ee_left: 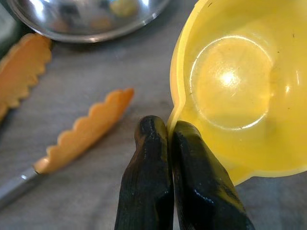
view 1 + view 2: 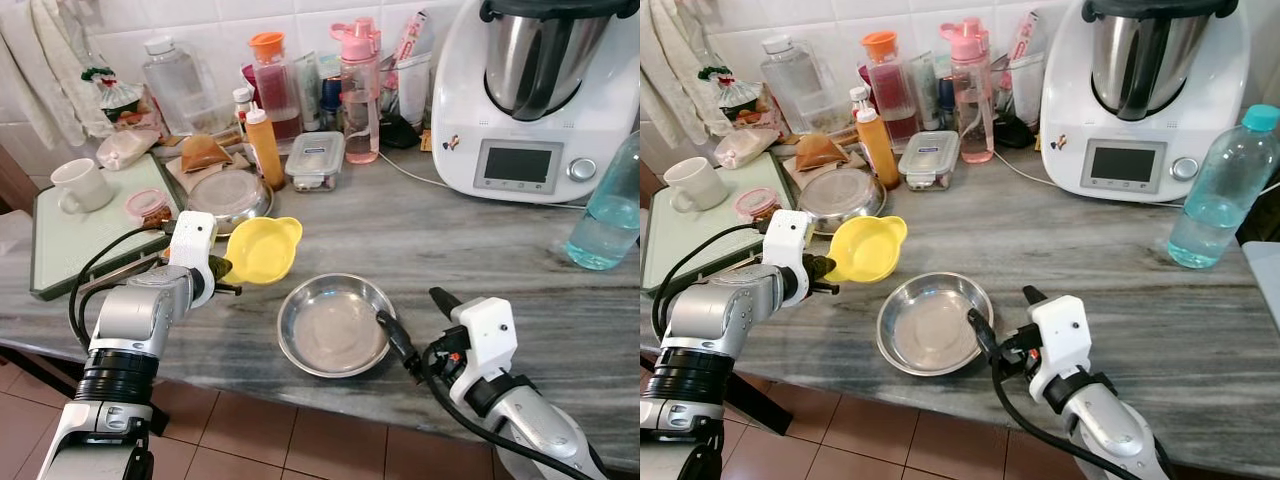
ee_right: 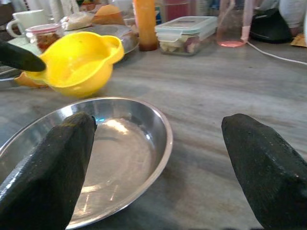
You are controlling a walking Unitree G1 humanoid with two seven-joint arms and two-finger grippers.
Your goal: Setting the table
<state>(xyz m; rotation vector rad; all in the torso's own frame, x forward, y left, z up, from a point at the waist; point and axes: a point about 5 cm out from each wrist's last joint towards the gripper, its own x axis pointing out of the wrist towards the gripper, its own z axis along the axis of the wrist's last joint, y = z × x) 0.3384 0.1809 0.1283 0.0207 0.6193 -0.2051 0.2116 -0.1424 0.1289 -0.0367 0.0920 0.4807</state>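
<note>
On the grey veined stone counter [image 2: 470, 250], near its front edge, a shallow steel plate [image 2: 334, 325], round, polished, with a low rolled rim. Just left of it and raised off the surface, a small yellow plastic bowl [image 2: 262, 249], glossy, with lobed ears, pinched at its rim by the left gripper [image 2: 222, 268], fingers closed tight on the thin wall. At the plate's right edge, the right gripper [image 2: 415, 328], fingers [image 3: 48, 177] spread wide and holding nothing, one over the rim. Step in hand, probably: carrying the bowl to its place by or on the plate. Next: lowering level, then letting go without a tip. Behind, a second steel dish [image 2: 229, 195] and a pair of tongs with scalloped orange tips [image 1: 84, 132].
</note>
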